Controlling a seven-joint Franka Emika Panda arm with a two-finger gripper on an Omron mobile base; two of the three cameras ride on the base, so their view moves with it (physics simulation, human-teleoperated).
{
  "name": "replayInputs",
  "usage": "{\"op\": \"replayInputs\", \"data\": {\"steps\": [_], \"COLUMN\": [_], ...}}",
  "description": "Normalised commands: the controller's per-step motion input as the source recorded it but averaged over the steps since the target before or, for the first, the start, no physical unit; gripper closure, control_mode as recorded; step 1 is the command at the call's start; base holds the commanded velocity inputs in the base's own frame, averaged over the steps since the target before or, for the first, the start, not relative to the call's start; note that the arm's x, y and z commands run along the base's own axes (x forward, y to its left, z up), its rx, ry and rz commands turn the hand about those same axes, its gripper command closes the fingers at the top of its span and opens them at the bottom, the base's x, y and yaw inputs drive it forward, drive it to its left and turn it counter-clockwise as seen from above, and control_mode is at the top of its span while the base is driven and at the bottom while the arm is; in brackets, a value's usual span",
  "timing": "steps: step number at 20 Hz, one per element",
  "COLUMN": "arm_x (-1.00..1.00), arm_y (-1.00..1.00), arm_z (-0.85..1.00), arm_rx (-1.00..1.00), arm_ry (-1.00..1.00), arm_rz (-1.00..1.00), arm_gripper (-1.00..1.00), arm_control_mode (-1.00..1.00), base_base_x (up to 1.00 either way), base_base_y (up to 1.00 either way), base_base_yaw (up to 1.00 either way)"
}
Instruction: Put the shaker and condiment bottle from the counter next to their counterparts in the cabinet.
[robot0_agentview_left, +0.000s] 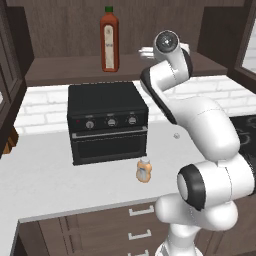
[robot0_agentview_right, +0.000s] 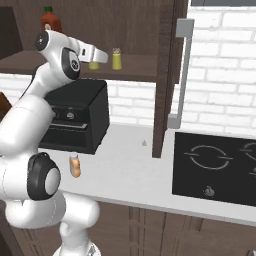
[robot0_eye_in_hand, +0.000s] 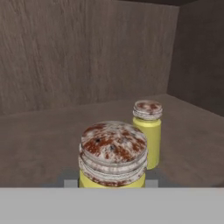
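Dark brown cabinet (robot0_agentview_right: 135, 75) shelf above the white counter (robot0_agentview_left: 45, 185), with the white arm reaching up into it. The gripper (robot0_eye_in_hand: 111, 183) stands at shelf level, its jaws closed partway around the shaker (robot0_eye_in_hand: 112, 155), a yellow-green cylinder with a speckled silvery cap; whether the shaker's base touches the shelf cannot be told. A second, like shaker (robot0_agentview_right: 117, 59) stands upright just beside it on the shelf. The tall red bottle (robot0_agentview_left: 109, 40) stands farther along the same shelf. The condiment bottle (robot0_agentview_left: 144, 170) stands on the counter before the black toaster oven (robot0_agentview_left: 107, 122).
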Motion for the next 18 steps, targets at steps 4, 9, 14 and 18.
{"op": "replayInputs", "data": {"steps": [4,9,14,18], "arm_x": [0.19,0.23,0.21,0.05], "arm_y": [0.0,0.0,0.0,0.0], "arm_z": [0.01,0.0,0.0,0.0], "arm_rx": [0.0,0.0,-0.01,0.0], "arm_ry": [-0.04,-0.08,-0.11,-0.07], "arm_rz": [0.0,0.0,0.0,0.0], "arm_gripper": [1.0,1.0,-1.0,-1.0], "arm_control_mode": [-1.0,-1.0,-1.0,-1.0], "base_base_x": [0.0,0.0,0.0,0.0], "base_base_y": [0.0,0.0,0.0,0.0], "base_base_yaw": [0.0,0.0,0.0,0.0]}}
